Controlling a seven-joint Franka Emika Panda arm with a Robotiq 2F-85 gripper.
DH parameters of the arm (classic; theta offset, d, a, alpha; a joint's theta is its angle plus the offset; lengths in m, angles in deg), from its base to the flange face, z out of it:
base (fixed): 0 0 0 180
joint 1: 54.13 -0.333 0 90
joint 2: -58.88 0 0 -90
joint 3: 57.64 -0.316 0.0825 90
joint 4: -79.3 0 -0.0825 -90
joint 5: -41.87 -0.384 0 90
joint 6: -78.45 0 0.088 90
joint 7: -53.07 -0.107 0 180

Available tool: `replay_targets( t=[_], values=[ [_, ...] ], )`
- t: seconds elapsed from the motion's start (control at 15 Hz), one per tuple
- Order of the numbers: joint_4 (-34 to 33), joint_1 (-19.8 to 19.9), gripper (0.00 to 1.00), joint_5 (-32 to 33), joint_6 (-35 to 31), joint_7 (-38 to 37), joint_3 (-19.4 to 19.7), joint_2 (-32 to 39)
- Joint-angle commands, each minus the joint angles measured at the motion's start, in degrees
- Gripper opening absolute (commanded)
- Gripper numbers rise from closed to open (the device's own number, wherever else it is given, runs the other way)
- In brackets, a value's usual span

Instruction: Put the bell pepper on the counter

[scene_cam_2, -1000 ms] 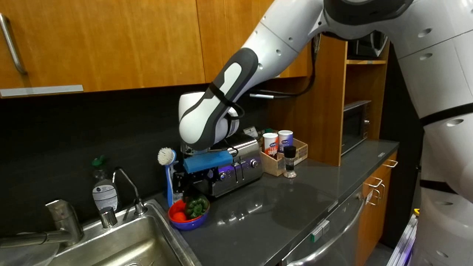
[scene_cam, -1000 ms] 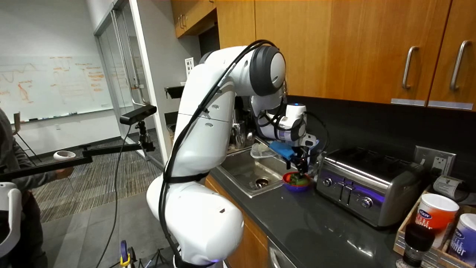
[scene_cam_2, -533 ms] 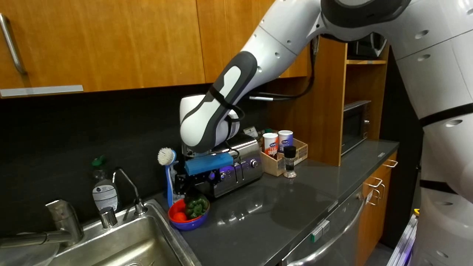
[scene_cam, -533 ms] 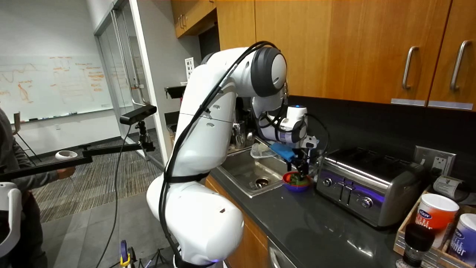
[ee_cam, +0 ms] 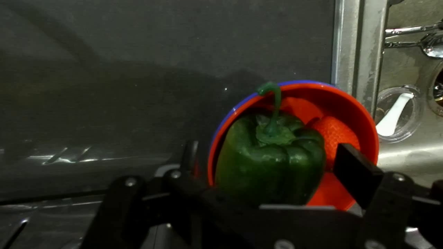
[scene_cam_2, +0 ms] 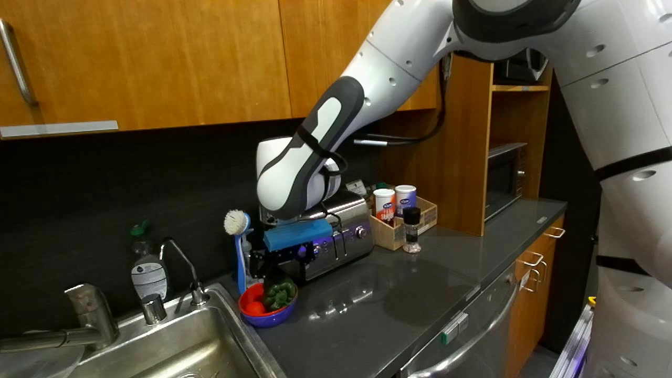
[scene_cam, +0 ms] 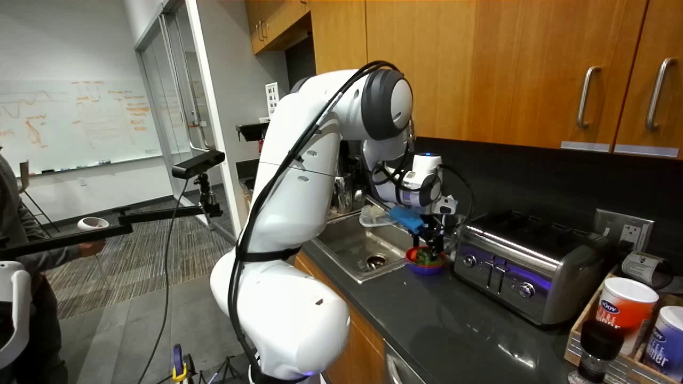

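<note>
Bell pepper (ee_cam: 271, 162) inside bowl rim (ee_cam: 369, 128) (hand (ee_cam: 270, 155) wide apart)

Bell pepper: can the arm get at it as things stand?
Probably yes: in the wrist view the open jaws straddle the bell pepper, and nothing covers its stem end. The red bowl around it and the round red-orange item beside it might crowd the grip.
</note>
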Motion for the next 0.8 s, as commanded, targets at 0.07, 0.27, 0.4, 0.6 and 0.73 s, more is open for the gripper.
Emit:
replay_targets(
  t=[0.07, 0.27, 0.4, 0.6, 0.73],
  values=[
    [-0.44, -0.95, 1.0, -0.55, 0.22, -0.45, -0.31, 0.65],
    [-0.07, -1.59, 1.0, -0.24, -0.7, -0.56, -0.43, -0.11],
    [-0.48, -1.84, 1.0, 0.0, -1.02, -0.77, -0.23, 0.08],
    [-0.24, -2.36, 1.0, 1.57, -2.72, -1.67, 0.79, -0.04],
    [-0.49, -2.9, 1.0, 2.18, -3.71, -2.35, 1.26, 0.7]
  ],
)
